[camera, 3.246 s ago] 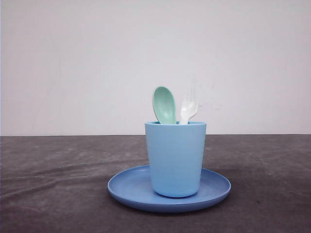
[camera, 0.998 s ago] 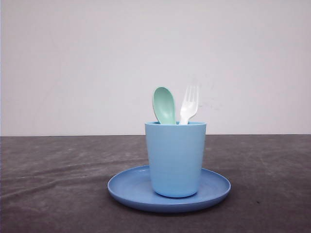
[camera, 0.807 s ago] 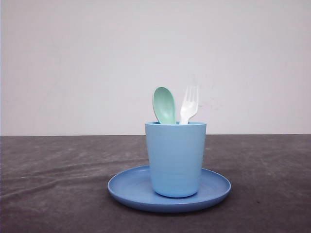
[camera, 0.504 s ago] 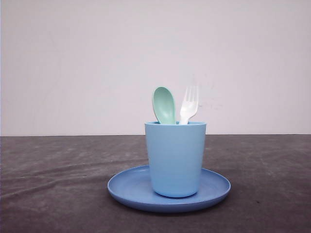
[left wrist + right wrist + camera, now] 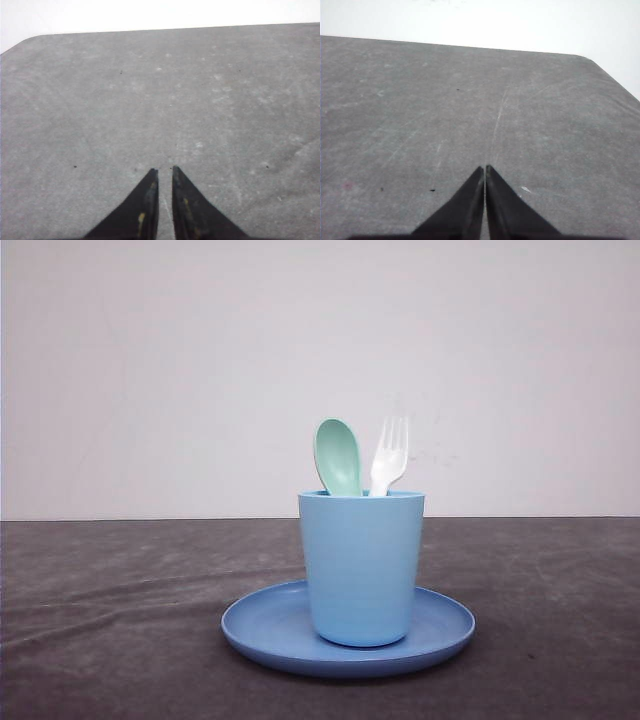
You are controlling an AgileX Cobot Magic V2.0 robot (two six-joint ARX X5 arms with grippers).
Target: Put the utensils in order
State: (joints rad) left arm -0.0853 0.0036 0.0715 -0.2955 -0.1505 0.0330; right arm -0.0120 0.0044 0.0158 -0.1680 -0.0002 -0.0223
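A mint-green spoon (image 5: 339, 456) and a white fork (image 5: 388, 455) stand upright side by side in a light blue cup (image 5: 361, 565), heads above the rim, spoon on the left. The cup stands on a round blue plate (image 5: 258, 626) in the middle of the table. My left gripper (image 5: 164, 171) hangs over bare grey tabletop, its black fingers nearly together with a thin gap and nothing between them. My right gripper (image 5: 484, 168) is over bare tabletop too, its fingers pressed together and holding nothing.
The dark grey table (image 5: 110, 620) runs wide on both sides of the plate. A plain white wall (image 5: 200, 370) stands behind it. A rounded table corner (image 5: 25, 42) shows in the left wrist view, and another corner (image 5: 592, 59) in the right wrist view.
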